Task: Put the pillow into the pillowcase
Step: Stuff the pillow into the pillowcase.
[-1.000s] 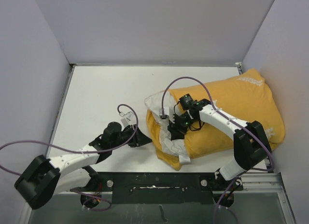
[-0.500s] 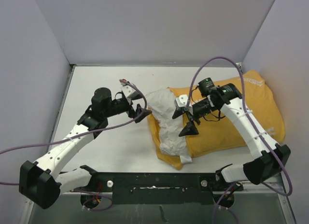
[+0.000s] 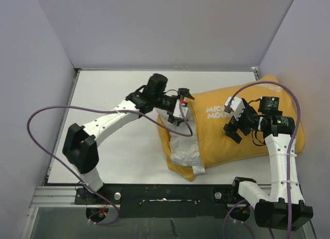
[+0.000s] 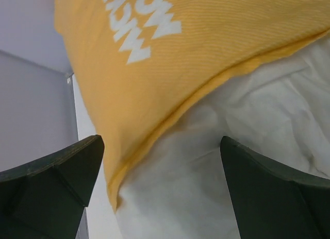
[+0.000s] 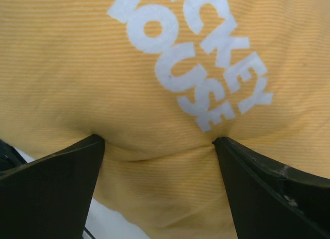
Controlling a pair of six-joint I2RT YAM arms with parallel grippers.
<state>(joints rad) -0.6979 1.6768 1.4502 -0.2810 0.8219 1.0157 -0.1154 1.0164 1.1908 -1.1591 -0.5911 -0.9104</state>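
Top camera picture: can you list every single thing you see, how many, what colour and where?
Pillowcase: one, mustard yellow with white letters, right side of the table.
Pillow: one, white, poking out of the pillowcase's open left end.
Table: one, white, under everything.
Walls: three, pale grey, around the table.
Cables: two, purple, looping along the arms.
Arms: two, white and black, bolted at the near edge.
Left pincer: one, black, open, above the pillowcase opening.
Right pincer: one, black, open, over the pillowcase lettering.

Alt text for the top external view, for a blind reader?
A mustard-yellow pillowcase lies on the white table, the white pillow poking from its left end. Both grippers are open: the left gripper at that end, the right gripper over the case.
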